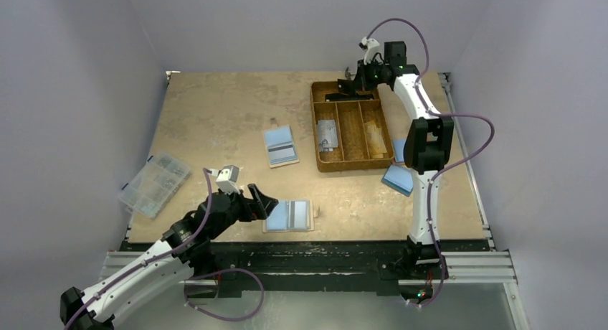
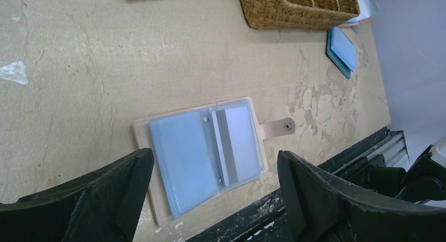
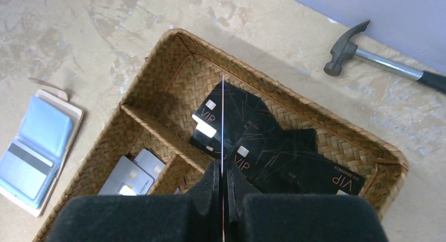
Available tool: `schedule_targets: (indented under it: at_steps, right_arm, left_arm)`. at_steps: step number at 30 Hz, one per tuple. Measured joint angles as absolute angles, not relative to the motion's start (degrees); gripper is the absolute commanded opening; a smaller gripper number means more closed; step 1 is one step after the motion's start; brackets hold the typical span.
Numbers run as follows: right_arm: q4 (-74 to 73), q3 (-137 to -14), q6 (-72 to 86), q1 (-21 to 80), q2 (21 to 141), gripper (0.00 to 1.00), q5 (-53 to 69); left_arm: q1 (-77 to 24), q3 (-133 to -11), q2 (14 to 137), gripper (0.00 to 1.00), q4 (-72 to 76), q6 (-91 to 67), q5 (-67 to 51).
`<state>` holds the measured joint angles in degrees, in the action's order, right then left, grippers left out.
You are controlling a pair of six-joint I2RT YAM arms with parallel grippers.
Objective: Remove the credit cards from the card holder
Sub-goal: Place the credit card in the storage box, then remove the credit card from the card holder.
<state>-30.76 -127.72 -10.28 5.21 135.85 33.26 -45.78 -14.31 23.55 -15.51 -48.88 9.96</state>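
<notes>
An open tan card holder [image 1: 288,216] lies near the table's front edge. In the left wrist view the holder [image 2: 202,152] shows light blue sleeves, with a credit card [image 2: 234,144] bearing a grey stripe in its right sleeve. My left gripper [image 1: 262,202] is open and empty just left of it; its fingers [image 2: 118,192] stand on either side of the holder, above it. A second open card holder [image 1: 280,145] lies mid-table. My right gripper [image 1: 350,86] is shut on a thin card [image 3: 222,110], seen edge-on, over the tray's far compartment.
The brown woven tray [image 1: 317,122] holds black VIP cards [image 3: 263,152] and grey cards [image 3: 131,173]. A hammer [image 3: 368,52] lies behind the tray. A clear organiser box [image 1: 153,184] is at the left. Blue wallets [image 1: 398,178] lie right of the tray.
</notes>
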Motion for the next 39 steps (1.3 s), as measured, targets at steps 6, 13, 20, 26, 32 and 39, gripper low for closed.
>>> schedule_targets:
  at_steps: [6,13,20,26,32,39]
  right_arm:
    - [-30.81,-128.42,-10.04,5.26,138.41,0.08,32.45]
    - [-30.72,-129.56,-9.69,6.13,138.8,0.41,25.06]
    - [-28.91,-130.17,-9.98,6.83,138.52,0.48,9.91]
    - [-28.08,-122.74,-10.17,6.7,131.37,0.54,7.16]
    - [-28.45,-110.52,-13.91,6.74,116.71,0.54,14.9]
    - [-28.69,-92.68,-19.16,6.79,97.95,0.55,31.14]
  left_arm:
    - [-45.78,-14.28,24.34,0.94,-15.51,-48.86,10.37]
    - [-45.78,-14.28,24.18,0.94,-15.53,-48.9,10.52]
    - [-45.78,-14.28,22.81,0.94,-15.51,-49.17,10.31]
    - [-45.78,-14.22,22.55,0.94,-14.76,-50.41,8.49]
    - [-45.78,-12.84,24.08,0.93,-11.14,-51.94,4.71]
    - [-45.78,-10.35,28.08,0.9,-6.0,-53.52,0.36]
